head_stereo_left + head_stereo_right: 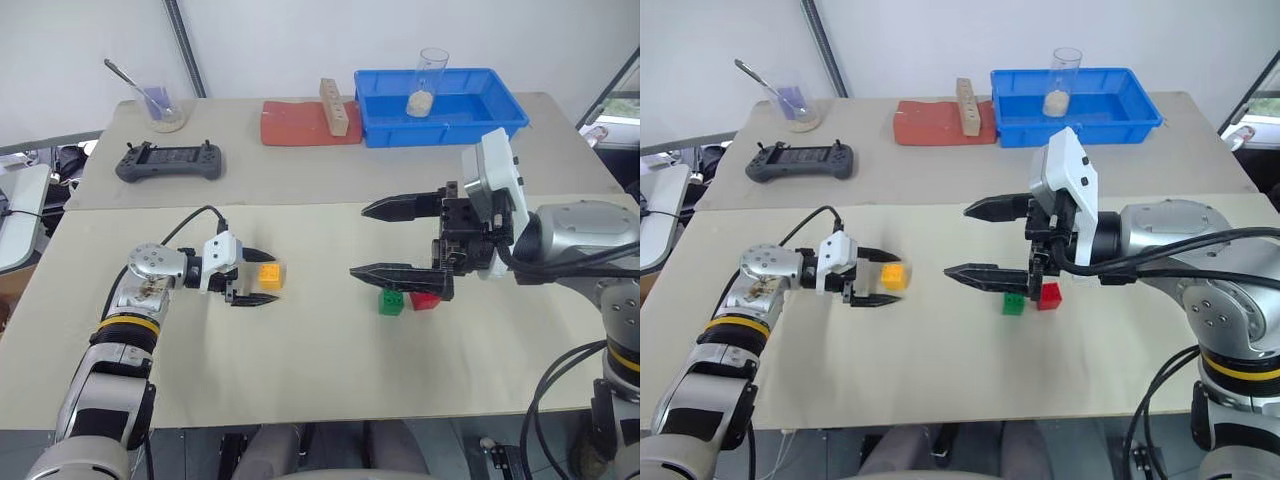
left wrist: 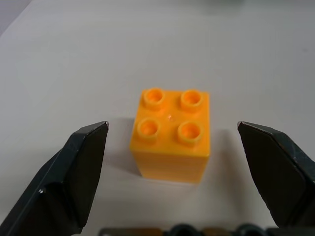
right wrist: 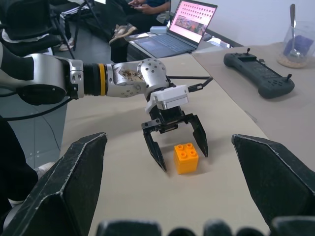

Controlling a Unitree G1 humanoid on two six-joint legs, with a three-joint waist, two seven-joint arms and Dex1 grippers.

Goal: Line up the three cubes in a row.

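Note:
The yellow-orange cube (image 2: 171,137) stands studs-up on the beige table (image 1: 300,370), left of centre. My left gripper (image 1: 272,281) lies low around it, open, with one finger on each side and a gap between each finger and the cube. To the right, the green cube (image 1: 391,302) and the red cube (image 1: 425,300) sit side by side, touching or nearly so. My right gripper (image 1: 358,240) hovers above them, pointing left. It is wide open and holds nothing, and its lower finger partly hides them.
At the back stand a blue bin (image 1: 450,130) with a glass tube (image 1: 432,80) in it, a red mat (image 1: 295,125) with a tall tan wooden block (image 1: 336,108), a black controller (image 1: 168,160) and a glass with a spoon (image 1: 160,105).

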